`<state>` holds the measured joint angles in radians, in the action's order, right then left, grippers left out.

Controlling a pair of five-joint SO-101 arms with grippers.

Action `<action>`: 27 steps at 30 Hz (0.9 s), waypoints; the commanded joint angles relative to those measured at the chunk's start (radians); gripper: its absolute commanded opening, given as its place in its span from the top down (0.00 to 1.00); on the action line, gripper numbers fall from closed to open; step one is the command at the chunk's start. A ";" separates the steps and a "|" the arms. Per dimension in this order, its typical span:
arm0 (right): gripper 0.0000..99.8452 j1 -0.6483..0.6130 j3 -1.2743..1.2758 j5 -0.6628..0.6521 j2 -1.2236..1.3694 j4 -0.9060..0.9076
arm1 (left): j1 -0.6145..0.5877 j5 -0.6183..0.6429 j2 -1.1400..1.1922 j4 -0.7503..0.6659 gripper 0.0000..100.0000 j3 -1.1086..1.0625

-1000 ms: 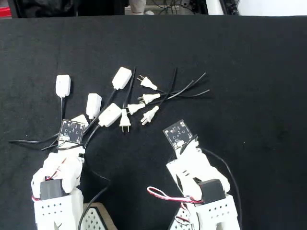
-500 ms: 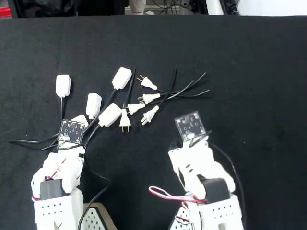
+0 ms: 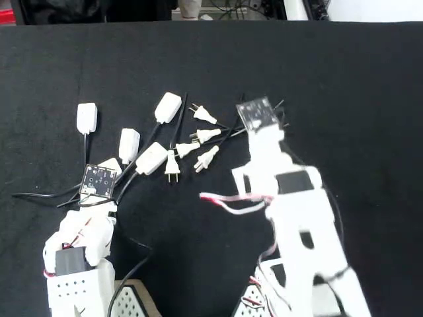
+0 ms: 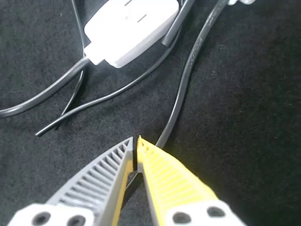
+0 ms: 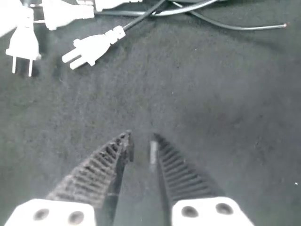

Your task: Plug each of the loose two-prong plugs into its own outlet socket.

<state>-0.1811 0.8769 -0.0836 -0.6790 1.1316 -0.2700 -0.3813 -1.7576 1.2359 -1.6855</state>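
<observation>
Near a loose plug — right gripper hovers (jaws slightly apart).

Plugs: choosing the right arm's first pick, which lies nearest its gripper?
The slanted plug at the cluster's lower right; the rest lie farther off.

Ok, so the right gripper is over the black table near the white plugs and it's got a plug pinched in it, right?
Not quite. The right gripper is over the black table near the white plugs, but it has no plug pinched in it. The right wrist view shows only bare table between its slightly parted fingers, and the plugs lie loose farther off.
</observation>
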 commanded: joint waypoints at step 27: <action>0.82 0.112 -0.059 0.270 0.272 -0.081 | 0.007 0.006 -0.011 0.005 0.97 -0.018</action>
<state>-0.0767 0.8232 0.1772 -0.4074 1.0579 -0.2700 -0.3828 -1.7576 1.2359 -1.6855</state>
